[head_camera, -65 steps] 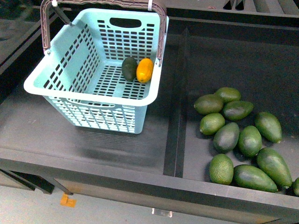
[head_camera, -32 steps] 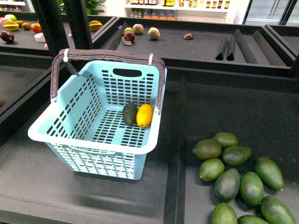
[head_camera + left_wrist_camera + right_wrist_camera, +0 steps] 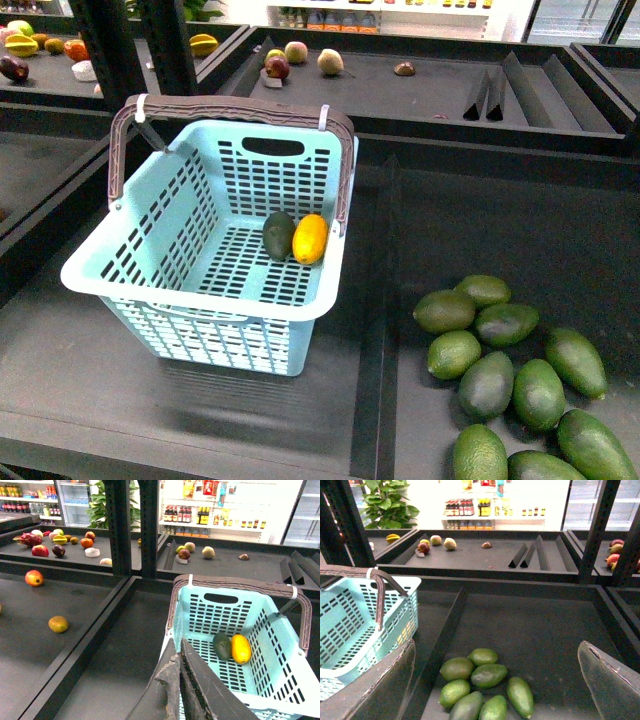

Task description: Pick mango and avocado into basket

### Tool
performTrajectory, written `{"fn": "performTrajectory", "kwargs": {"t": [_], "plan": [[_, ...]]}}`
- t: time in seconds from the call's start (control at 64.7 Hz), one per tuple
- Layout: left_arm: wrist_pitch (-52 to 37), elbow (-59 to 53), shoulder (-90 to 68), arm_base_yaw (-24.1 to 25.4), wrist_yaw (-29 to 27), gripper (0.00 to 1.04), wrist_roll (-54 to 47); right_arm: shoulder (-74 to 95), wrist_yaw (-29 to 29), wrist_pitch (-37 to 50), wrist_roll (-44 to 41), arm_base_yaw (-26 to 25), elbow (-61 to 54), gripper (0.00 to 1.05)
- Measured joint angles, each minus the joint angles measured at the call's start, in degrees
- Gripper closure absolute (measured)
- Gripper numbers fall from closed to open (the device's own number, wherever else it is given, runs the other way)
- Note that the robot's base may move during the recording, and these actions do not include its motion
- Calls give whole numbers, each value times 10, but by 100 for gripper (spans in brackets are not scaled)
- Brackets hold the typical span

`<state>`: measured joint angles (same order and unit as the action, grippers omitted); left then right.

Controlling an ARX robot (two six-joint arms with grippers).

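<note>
The turquoise basket (image 3: pixel 150 268) stands on the dark shelf at the left, with its brown handles raised. Inside, on its slotted floor, the yellow-orange mango (image 3: pixel 309 238) lies against the dark green avocado (image 3: pixel 278 235). In the left wrist view my left gripper (image 3: pixel 177 647) is shut with nothing in it, above the basket's (image 3: pixel 260 702) near corner; the mango (image 3: pixel 241 648) and the avocado (image 3: pixel 222 645) lie beyond it. My right gripper (image 3: pixel 497 680) is open and empty, held high over the pile of green avocados (image 3: pixel 485 675). Neither arm shows in the front view.
Several loose green avocados (image 3: pixel 505 380) lie in the right shelf bin. A raised divider (image 3: pixel 372 290) separates that bin from the basket's. Other fruit (image 3: pixel 290 55) lies on the far shelves, and dark upright posts (image 3: pixel 125 527) stand behind the left bin.
The front view has tilted upward: the basket and avocados sit lower in frame and the far shelves have come into view. The mango and avocado lie unmoved in the basket.
</note>
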<state>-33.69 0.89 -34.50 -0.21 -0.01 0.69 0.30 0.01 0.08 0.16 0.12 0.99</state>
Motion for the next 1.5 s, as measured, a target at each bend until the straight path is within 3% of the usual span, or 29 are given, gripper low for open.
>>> {"fn": "performTrajectory", "kwargs": {"t": [0.402,0.82,0.912,1.5], "plan": [[145,0,153,0,0,103,0,0,0,0,0,0,0,9],[234,0,243,0,0,103,0,0,0,0,0,0,0,9],[329,0,323,0,0,103,0,0,0,0,0,0,0,9],[336,0,341,0,0,103,0,0,0,0,0,0,0,9]]}}
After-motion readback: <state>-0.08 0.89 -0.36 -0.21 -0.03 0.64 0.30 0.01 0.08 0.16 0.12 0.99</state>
